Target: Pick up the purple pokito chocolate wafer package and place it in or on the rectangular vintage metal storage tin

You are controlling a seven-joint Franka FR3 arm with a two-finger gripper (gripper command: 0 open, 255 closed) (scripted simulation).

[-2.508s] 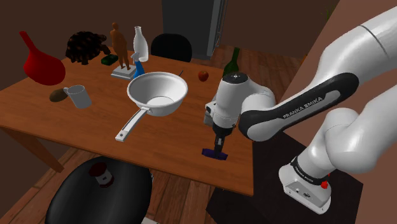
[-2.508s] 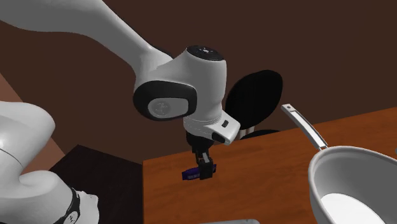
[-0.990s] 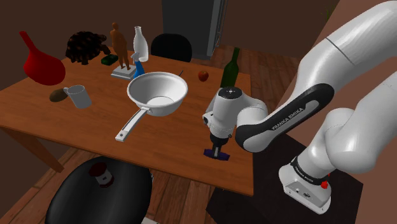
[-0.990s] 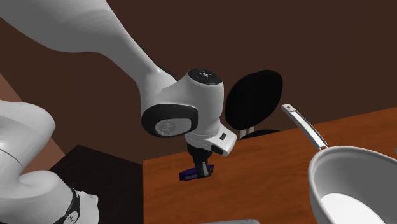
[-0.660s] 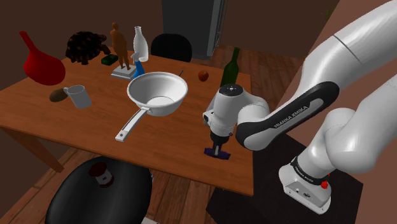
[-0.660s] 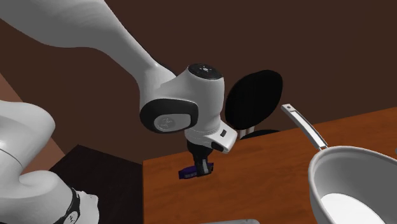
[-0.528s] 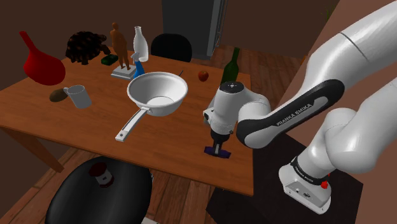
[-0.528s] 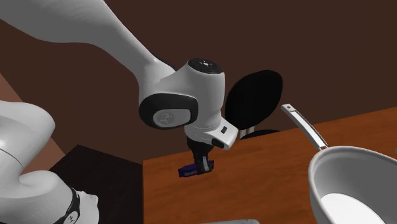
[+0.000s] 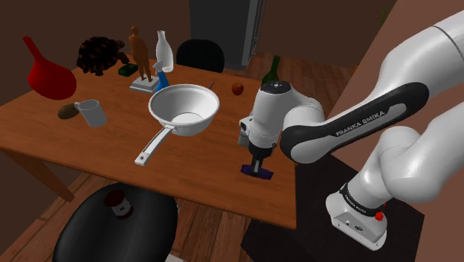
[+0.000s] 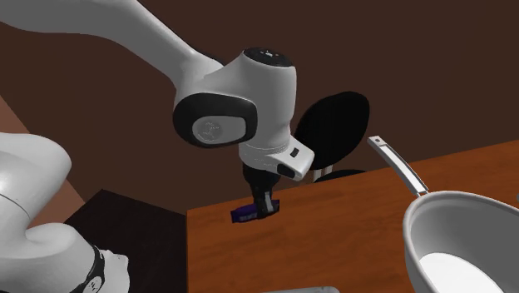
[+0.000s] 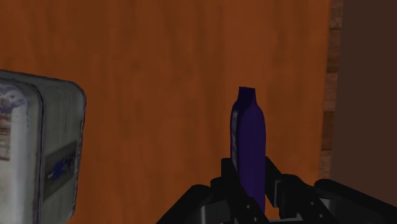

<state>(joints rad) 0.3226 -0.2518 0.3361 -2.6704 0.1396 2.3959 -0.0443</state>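
**A:** Anything new with the pincer (image 9: 257,166) versus half a second back?

**B:** Yeah, it's clamped on the purple wafer package (image 11: 248,137) and has carried it a bit higher over the counter (image 9: 201,160), close to the edge. The grey tin (image 11: 38,153) sits off to one side.
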